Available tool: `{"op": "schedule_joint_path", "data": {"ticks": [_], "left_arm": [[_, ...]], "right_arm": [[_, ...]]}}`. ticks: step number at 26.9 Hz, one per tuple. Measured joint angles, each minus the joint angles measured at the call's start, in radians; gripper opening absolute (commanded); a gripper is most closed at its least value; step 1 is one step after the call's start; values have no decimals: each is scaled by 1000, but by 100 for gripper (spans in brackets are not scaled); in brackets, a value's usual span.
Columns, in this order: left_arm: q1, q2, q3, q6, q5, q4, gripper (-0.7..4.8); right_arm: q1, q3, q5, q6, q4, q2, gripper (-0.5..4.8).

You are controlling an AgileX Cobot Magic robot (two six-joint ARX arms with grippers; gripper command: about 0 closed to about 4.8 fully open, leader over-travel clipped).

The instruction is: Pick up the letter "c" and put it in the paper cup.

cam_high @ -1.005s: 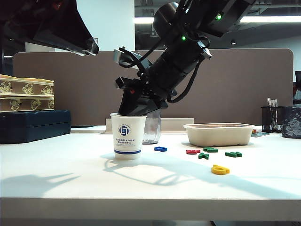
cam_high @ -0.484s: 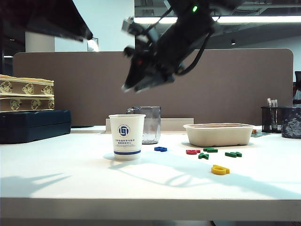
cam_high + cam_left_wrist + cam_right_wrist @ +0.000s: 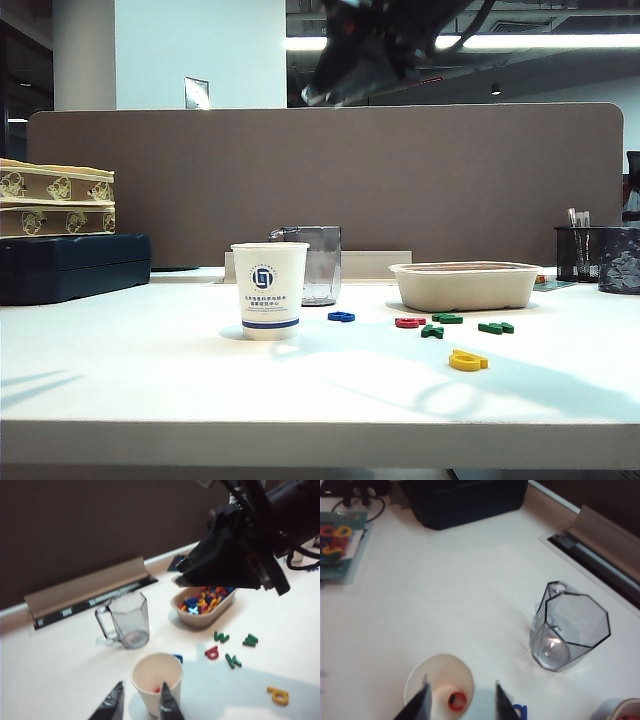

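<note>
Sitting flat on the bottom of the paper cup (image 3: pixel 439 684), the letter "c" (image 3: pixel 456 700) looks delivered, so the task reads as done. Right gripper (image 3: pixel 460 700) hangs high above the cup, jaws apart and empty, presumably clear of the rim. Left gripper (image 3: pixel 140 706), also parted and empty, is high over the table (image 3: pixel 150 370), still rising.

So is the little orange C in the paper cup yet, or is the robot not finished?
It looks done: the letter "c" lies on the bottom of the paper cup. Nothing is in hand; the right gripper and left gripper are both open and empty, high above the cup. Nothing seems left except moving the arms away.
</note>
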Motion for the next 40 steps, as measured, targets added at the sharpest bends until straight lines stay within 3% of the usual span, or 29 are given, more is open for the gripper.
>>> {"op": "schedule_joint_path", "data": {"ticks": [5,11,19,30,40], "left_arm": [[0,-68,0,39,-32,-1,88],[0,-175,0,61,-63,-85,88],[0,-256,1,63,-71,-252,88],[0,-266,1,64,18,-285,87],[0,-272,35,63,19,-303,86]], "right_arm": [[0,0,14,-19,-44,-72,158],[0,0,87,-60,-205,-156,157],[0,0,200,-80,-340,-311,105],[0,-1,274,-76,-509,-500,96],[0,-187,312,45,-549,-775,5]]}}
